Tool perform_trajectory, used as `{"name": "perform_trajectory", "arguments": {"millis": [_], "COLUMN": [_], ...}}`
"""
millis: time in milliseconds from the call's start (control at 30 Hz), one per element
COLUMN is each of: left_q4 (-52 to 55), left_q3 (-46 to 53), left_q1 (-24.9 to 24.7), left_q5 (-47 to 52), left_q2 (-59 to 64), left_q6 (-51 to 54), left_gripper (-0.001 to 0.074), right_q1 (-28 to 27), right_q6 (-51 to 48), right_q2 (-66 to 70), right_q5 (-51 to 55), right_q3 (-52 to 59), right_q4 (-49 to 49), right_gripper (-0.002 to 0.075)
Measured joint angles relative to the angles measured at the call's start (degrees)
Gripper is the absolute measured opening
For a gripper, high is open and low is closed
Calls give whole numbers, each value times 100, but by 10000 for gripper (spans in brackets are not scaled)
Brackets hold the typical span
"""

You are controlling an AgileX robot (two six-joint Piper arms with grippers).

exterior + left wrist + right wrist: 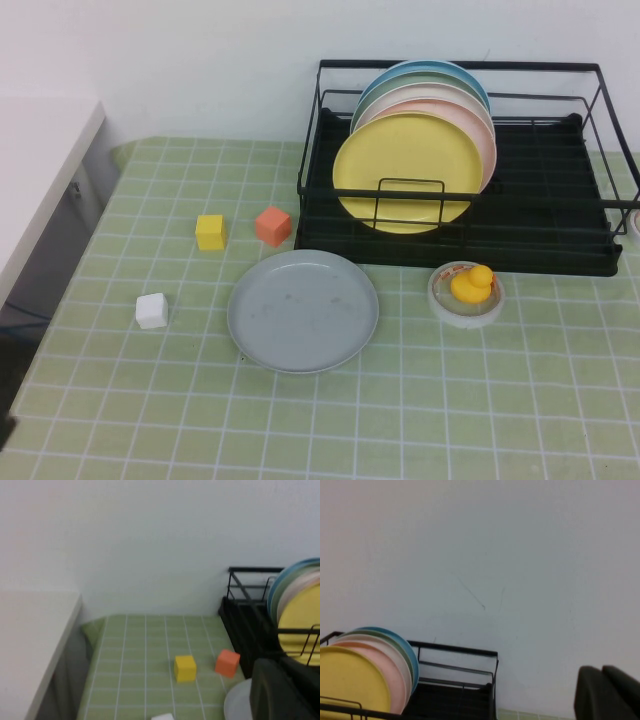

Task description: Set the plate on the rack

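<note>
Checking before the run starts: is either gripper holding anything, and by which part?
Nothing is held. The left gripper and right gripper are shut on nothing, raised clear; the grey plate lies untouched before the rack.

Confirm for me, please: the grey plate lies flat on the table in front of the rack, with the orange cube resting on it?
Not quite. In the high view the orange cube sits on the table beside the grey plate, not on it. The plate does lie flat in front of the rack.

Left pincer shut, raised off table. Right pincer shut, raised, aimed at wall.
</note>
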Motion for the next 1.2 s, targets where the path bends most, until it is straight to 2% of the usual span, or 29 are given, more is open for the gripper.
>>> {"name": "perform_trajectory", "arguments": {"millis": [267,433,533,667,800,900,1033,1200], "left_q4": [-66,-71,-84,-84,-239,-501,-876,-1262], "left_q3": [0,-26,-155,-576,-1065,-1405,-1580,-1593], "left_q1": [0,0,0,0,0,0,0,0], "left_q5": [-162,-261,-104,582,1415,2003,2404,2991], "left_q2": [1153,1931,2372,2821,3147,3332,3409,3409], "left_q6": [-166,-631,-955,-1066,-1066,-1066,-1074,-1114], "left_gripper": [-2,-1,-2,-1,-1,-1,-2,-1], "right_q1": [0,0,0,24,307,659,1077,1170], "right_q6": [14,14,149,524,525,-72,-1413,-2651], "right_q2": [311,314,370,672,1012,1410,2049,2857], "right_q5": [0,167,803,1965,2903,3606,4186,4384], "right_q3": [45,45,11,-203,-629,-928,-1083,-1106], "right_q4": [0,0,0,52,169,692,1976,3172], "right_gripper": [-1,-1,-1,-2,-2,-2,-2,-2]}}
